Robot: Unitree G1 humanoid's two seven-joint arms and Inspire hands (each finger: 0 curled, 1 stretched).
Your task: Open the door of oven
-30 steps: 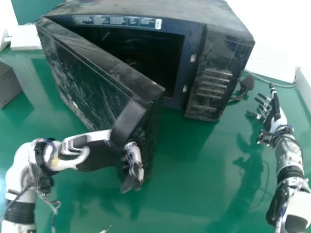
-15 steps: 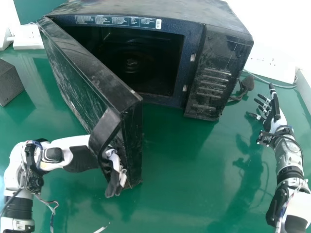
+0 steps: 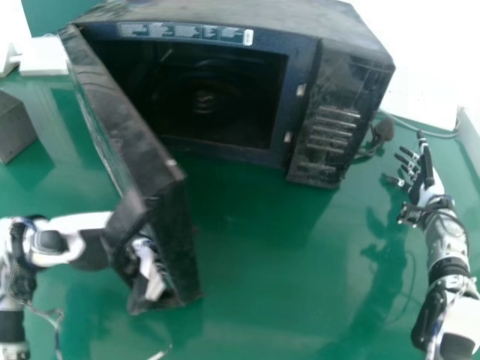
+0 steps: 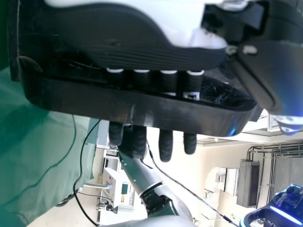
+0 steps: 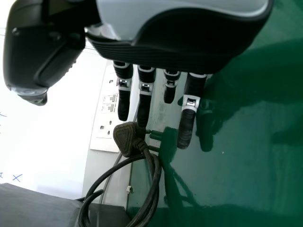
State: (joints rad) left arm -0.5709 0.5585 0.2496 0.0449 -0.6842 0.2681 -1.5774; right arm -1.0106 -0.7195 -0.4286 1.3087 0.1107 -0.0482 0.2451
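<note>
The black oven (image 3: 337, 97) stands with its door (image 3: 131, 112) swung wide out to the left, the dark cavity exposed. My left hand (image 3: 147, 264) is at the door's free edge, its fingers passed behind the handle (image 3: 124, 223) and hooked round it. From the left wrist view, the left hand (image 4: 165, 143) shows fingertips past the far side of the handle (image 4: 142, 109). My right hand (image 3: 422, 174) rests apart from the oven, right of its control panel; in the right wrist view the right hand (image 5: 188, 120) has straight fingers.
A grey box (image 3: 13, 127) sits at the far left of the green table (image 3: 277, 262). A black plug with its cable (image 3: 382, 129) lies between the oven and my right hand. White socket strips stand behind, at the left (image 3: 43, 56) and right (image 5: 106, 111).
The door has swung farther out to the left, with my left hand moving left along with its handle. More of the cavity shows. My right hand has kept still.
</note>
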